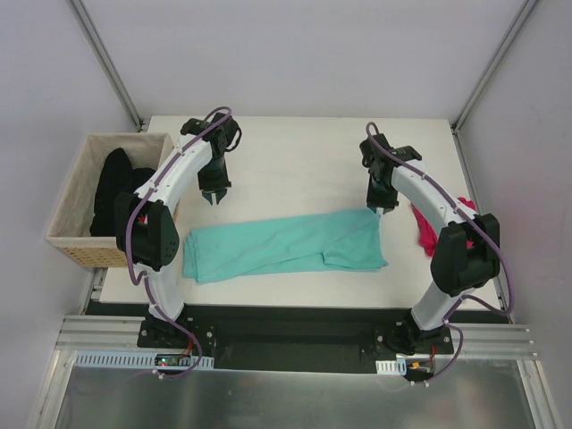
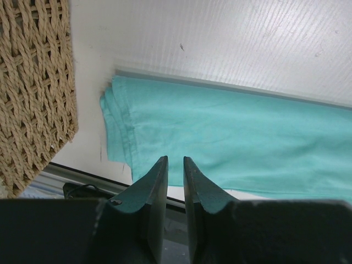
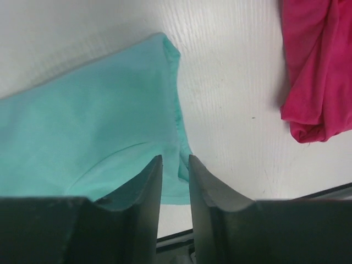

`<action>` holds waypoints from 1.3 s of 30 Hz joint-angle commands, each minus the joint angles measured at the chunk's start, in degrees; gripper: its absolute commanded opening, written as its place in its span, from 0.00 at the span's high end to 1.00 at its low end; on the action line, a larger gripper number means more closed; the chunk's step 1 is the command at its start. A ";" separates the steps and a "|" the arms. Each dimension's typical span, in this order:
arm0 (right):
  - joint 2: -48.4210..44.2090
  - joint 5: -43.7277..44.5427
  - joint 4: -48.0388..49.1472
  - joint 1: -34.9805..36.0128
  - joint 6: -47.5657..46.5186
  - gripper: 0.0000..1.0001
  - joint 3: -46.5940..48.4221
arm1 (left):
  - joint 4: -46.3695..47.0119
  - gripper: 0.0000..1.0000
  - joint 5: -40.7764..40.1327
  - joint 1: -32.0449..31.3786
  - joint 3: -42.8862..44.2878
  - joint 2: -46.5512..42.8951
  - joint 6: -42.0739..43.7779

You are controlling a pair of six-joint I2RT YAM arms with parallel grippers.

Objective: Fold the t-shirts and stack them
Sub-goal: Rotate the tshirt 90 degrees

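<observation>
Aluminium rail point(image 1: 286, 356) runs along the near side of the white table point(image 1: 295, 152). Just beyond, the teal-mint t-shirt point(image 1: 286, 243) lies folded in a long band, its left end near the wicker basket point(image 1: 67, 192). The magenta t-shirt point(image 1: 427, 228) lies bunched at the right edge. Behind the band, the left gripper point(image 1: 213, 197) hangs over open tabletop, jaws slightly apart and empty. The right gripper point(image 1: 382, 210) stands at the band's far right corner, jaws narrowly apart, clamping nothing. Open tabletop reaches to the white walls point(image 1: 295, 54).

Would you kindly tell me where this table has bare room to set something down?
The far half of the table, beyond the teal shirt, is the widest bare patch. A narrower gap lies between that shirt and the pink shirt. The teal shirt crowds the near edge.
</observation>
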 commanded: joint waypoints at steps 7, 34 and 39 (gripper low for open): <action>5.97 -4.10 0.35 3.87 -0.12 0.99 5.28 | -2.69 0.83 -2.84 -0.39 0.59 -1.99 0.47; 7.73 -4.38 1.60 1.85 2.96 0.86 6.56 | -2.42 0.82 -5.40 -0.39 3.22 -7.45 -0.67; 4.75 -0.78 -0.78 4.74 1.20 0.85 10.89 | -1.19 0.82 -5.22 -0.39 5.59 -7.88 -0.58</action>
